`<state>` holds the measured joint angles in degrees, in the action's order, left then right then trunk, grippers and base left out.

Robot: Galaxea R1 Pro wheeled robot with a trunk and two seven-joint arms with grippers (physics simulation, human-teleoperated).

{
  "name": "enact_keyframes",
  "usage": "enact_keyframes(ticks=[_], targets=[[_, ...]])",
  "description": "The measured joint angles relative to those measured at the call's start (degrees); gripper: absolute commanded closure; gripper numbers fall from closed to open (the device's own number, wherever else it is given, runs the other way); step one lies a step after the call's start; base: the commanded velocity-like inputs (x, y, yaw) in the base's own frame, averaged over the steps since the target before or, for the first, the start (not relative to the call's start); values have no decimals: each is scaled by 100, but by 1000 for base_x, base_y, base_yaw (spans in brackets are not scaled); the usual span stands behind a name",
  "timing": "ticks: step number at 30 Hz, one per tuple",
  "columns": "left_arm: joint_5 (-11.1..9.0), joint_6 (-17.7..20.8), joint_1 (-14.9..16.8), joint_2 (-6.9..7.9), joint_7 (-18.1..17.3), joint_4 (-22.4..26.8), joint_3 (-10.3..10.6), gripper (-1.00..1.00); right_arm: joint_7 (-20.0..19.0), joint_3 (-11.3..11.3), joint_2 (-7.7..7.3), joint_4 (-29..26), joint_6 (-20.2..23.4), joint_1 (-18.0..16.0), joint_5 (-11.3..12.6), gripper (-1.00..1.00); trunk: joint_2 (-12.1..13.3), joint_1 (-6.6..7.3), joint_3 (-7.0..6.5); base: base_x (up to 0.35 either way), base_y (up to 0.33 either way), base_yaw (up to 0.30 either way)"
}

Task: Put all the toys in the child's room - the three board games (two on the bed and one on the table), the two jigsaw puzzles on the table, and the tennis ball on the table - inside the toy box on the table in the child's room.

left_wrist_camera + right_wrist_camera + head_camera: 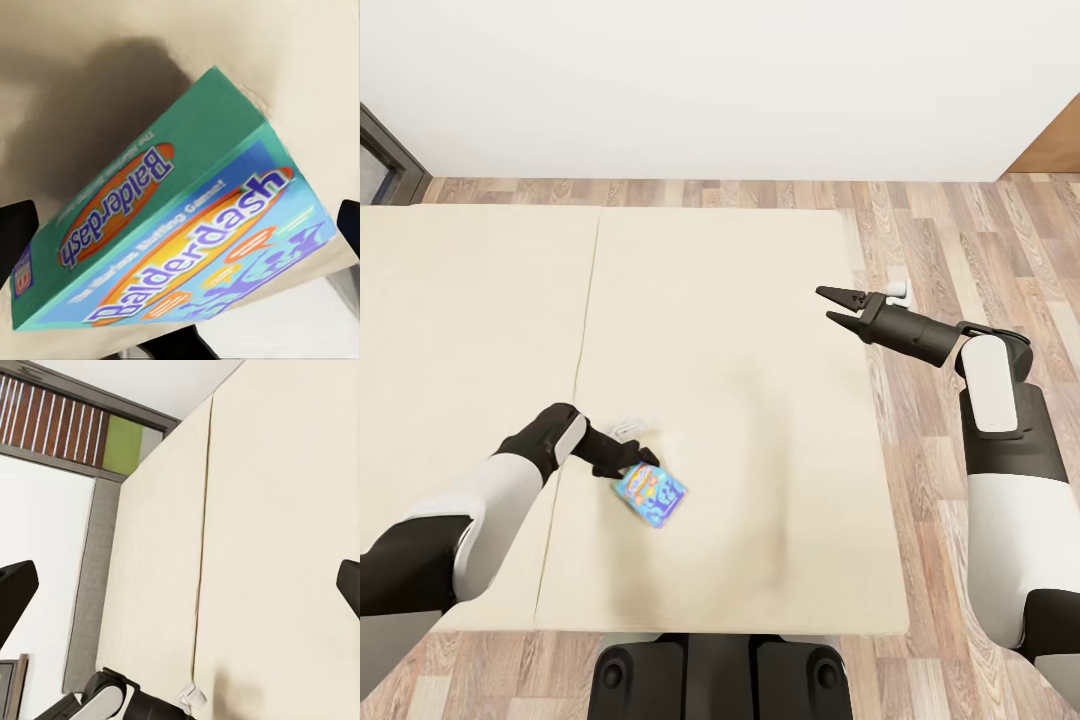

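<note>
A small blue board game (651, 497) with "Balderdash" lettering lies on the beige bed (740, 300), near its front edge and just right of the mattress seam. My left gripper (632, 466) is right at the box's far-left edge. In the left wrist view the box (180, 232) spans the whole gap between the widely spread fingers (16, 240), and I cannot tell whether they touch it. My right gripper (826, 303) hangs open over the bed's right edge with nothing between its fingers. The right wrist view looks across the bare mattress (285, 510).
Wood-plank floor (960, 230) runs along the bed's right side and behind it, below a white wall. A low grey headboard (90, 585) and a window (127, 442) lie beyond the left end. My base (720, 680) stands against the bed's front edge.
</note>
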<state>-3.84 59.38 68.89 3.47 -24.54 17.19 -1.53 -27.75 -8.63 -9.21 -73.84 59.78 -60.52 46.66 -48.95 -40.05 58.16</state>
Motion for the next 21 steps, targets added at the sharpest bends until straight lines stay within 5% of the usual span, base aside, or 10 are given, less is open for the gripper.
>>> enact_keyframes(ticks=[9, 21], targets=[[87, 1, -56, -169, 11, 4, 5, -100, 0, 1, 5, 0, 0, 0, 2, -100, -1, 1, -1, 0, 0, 0], [-26, -1, -123, -105, -42, 7, -31, -100, 0, 2, -1, 0, 0, 58, -2, -100, -1, 1, -1, 0, 0, 0]])
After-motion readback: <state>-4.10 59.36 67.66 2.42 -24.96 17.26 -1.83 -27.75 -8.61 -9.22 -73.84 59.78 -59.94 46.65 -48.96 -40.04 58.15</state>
